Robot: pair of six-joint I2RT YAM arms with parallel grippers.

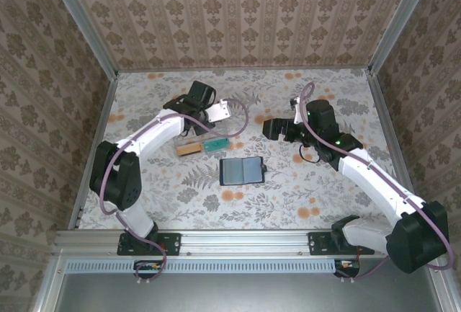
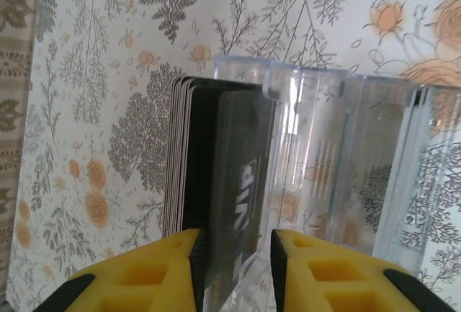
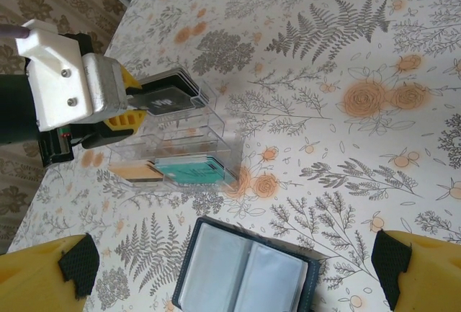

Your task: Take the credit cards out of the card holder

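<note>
clear glossy plastic tray [image 2: 324, 146] (dark card [image 2: 236, 189] shiny too).

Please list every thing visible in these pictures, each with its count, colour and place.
card holder: one, navy, grey-blue inside, lying open on the table
clear tray: one, transparent, beyond the card holder
dark cards: stack, black, standing in the tray
teal cards: count unclear, in the tray
orange-tan card: one seen, beside the teal cards
table: one, floral
left gripper: one, yellow fingers, parted by the stack of dark cards at the tray
right gripper: one, open, above the table
</note>
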